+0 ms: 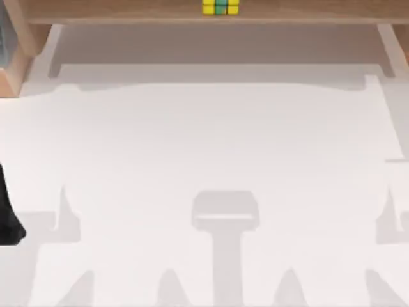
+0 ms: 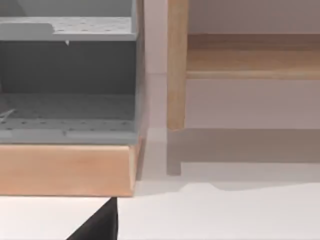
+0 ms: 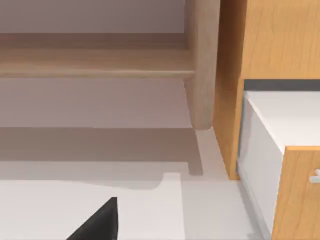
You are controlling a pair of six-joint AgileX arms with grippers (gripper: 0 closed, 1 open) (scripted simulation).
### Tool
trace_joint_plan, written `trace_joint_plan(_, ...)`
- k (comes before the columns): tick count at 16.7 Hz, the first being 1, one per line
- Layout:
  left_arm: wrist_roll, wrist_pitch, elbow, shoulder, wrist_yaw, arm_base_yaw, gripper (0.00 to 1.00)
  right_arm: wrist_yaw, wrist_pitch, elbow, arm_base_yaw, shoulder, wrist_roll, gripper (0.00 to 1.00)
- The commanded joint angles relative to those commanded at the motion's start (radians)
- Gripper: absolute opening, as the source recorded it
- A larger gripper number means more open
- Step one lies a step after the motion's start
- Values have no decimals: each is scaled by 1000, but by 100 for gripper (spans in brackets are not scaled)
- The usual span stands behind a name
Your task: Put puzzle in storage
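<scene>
One puzzle (image 1: pixel 220 7) is sitting on the wooden shelf (image 1: pixel 128 11)
I'm seeing a white table (image 1: pixel 211 141) below it; I cannot tell either pincer's state

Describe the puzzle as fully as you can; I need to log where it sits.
The puzzle is a small cube with a grid of squares, yellow columns on either side of a green one, split by dark lines. The top view's upper edge cuts it off, so only its lower rows are visible. It sits upright and square on the wooden shelf at the table's far edge, near the middle. Nothing but the shelf touches it. The left arm is at the table's left edge, far from it.
</scene>
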Motion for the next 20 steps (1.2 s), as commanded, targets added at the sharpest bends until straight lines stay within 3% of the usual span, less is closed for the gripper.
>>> trace_joint_plan(4,0,0,0,0,0,0,100,16,20,29,12,30,0,100)
trace_joint_plan(9,0,0,0,0,0,0,100,132,156,242,106,290,2,100)
trace_joint_plan(20,0,0,0,0,0,0,100,517,581,987,463,1568,14,100)
